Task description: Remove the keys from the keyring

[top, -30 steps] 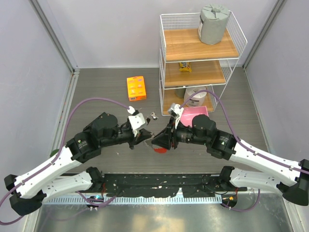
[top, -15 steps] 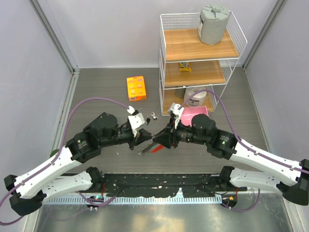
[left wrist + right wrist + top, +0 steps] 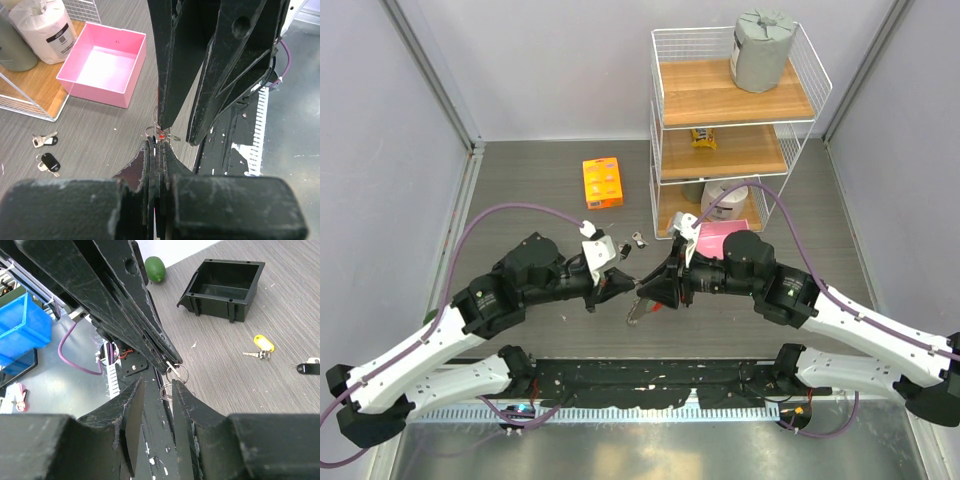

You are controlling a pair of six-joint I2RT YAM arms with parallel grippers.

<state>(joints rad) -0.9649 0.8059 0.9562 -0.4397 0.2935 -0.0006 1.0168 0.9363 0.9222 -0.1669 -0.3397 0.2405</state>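
In front of the wire shelf point(image 3: 700, 95), above the table point(image 3: 540, 180), the left end effector point(image 3: 620, 285) was clamped shut on the keyring point(image 3: 161, 134). The right end effector point(image 3: 642, 292) had its jaws partly apart, straddling the ring. Loose keys point(image 3: 638, 238) lay just before the shelf.

Top external: fixed above and behind the arm bases, looking down and forward over the whole grey wood-grain bench point(image 3: 540, 190); far view.
Left wrist: on the left arm, sighting along the left claw point(image 3: 156, 145) toward the white wire rack with wooden shelves point(image 3: 35, 85); very near.
Right wrist: on the right arm, sighting along the right claw point(image 3: 156, 385) toward the black plastic bin point(image 3: 225, 290); very near.
Shared: both wrist views show the thin silvery metal keyring point(image 3: 175, 374) and the opposite claw; the top view holds that meeting point near its centre.
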